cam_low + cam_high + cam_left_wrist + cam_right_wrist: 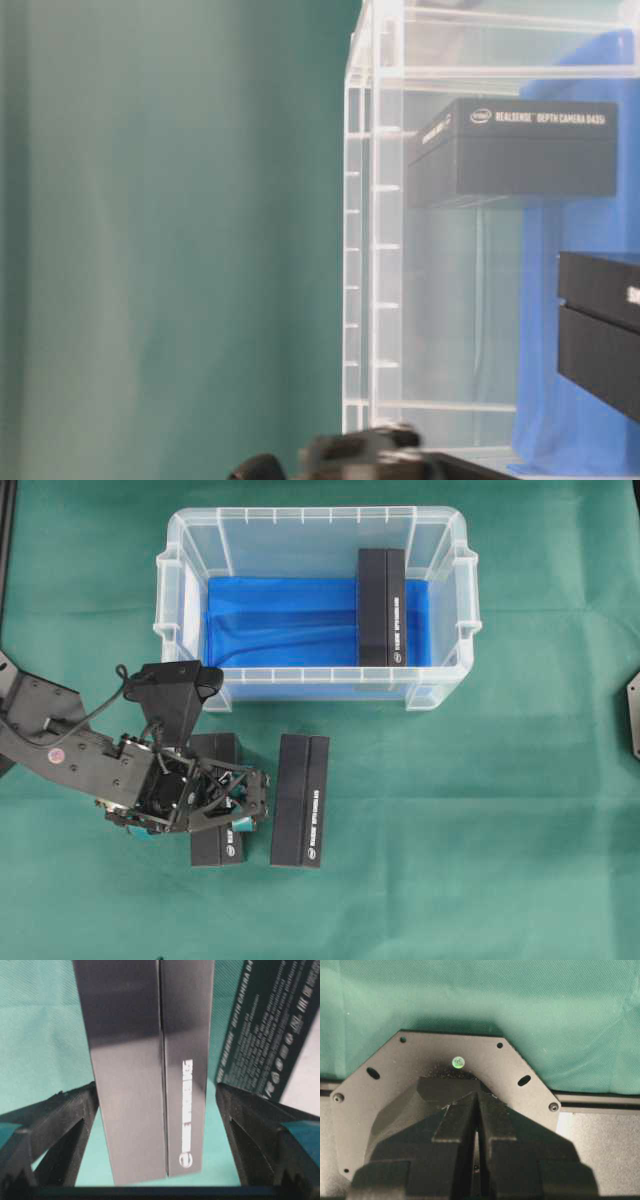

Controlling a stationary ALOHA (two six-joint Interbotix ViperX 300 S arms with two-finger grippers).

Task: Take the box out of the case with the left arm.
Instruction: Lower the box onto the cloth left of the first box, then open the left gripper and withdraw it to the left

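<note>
Overhead: box (214,842) lies on cloth between left claw's (243,810) spread fingers.

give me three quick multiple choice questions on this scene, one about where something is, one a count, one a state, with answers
1. Where does the box that remains in the case lie, seen from overhead?
A. at the case's right end
B. at the case's left end
C. across the middle

2. How many black boxes lie on the green cloth outside the case?
A. none
B. two
C. four

3. How do the left gripper's jaws stand?
A. clamped on a box
B. open, either side of a box
C. shut on nothing

Answers:
1. A: the box in the case sits at the right end of the case, on the blue lining.
2. B: one box under the gripper and a second box beside it lie on the green cloth.
3. B: in the left wrist view the left gripper shows cloth between each finger and the box.
</note>
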